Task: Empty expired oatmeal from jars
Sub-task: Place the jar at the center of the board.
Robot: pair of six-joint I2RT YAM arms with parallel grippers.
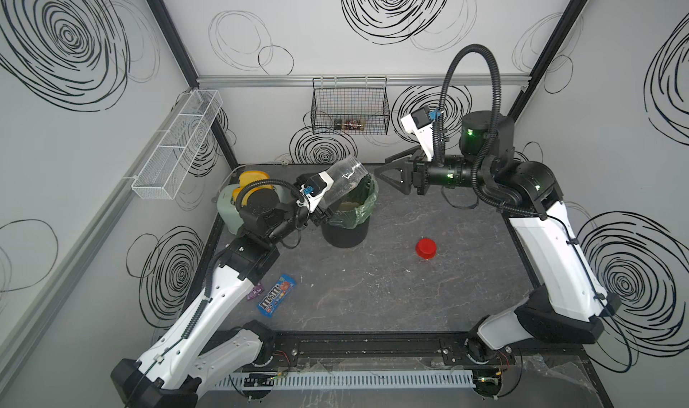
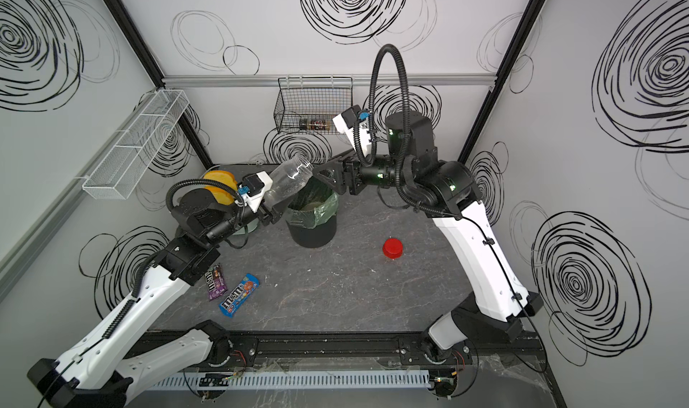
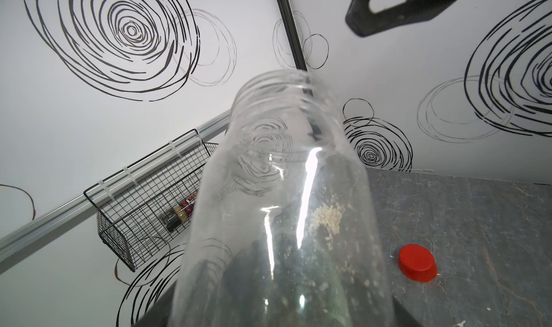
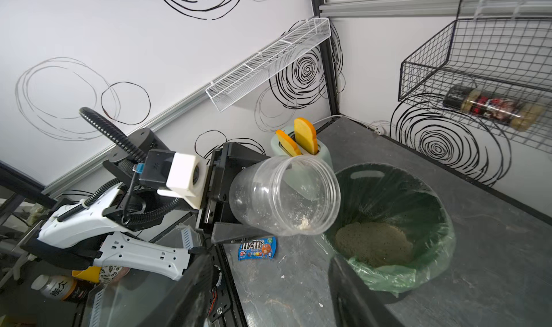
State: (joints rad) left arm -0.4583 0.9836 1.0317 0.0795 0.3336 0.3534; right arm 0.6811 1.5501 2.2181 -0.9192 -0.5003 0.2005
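Note:
My left gripper [image 1: 322, 210] is shut on the base of the clear jar [image 1: 343, 182], which has no lid on. The jar is tilted with its mouth raised above the near rim of the black bin [image 1: 345, 234], which is lined with a green bag. A pale heap of oatmeal [image 4: 373, 244] lies in the bin's bottom. Only a thin smear of oatmeal crumbs [image 3: 327, 218] clings inside the jar [image 3: 283, 206]. The red lid [image 1: 426, 248] rests on the table to the bin's right. In the air just behind and right of the bin, my right gripper [image 1: 381, 165] is open and holds nothing.
A pale green toaster [image 1: 233, 208] with yellow toast slices stands at the back left, behind my left arm. An M&M's pack [image 2: 239, 295] and a purple candy bar [image 2: 215, 282] lie front left. A black wire basket [image 1: 350, 106] and a white mesh shelf [image 1: 175, 145] hang on the walls.

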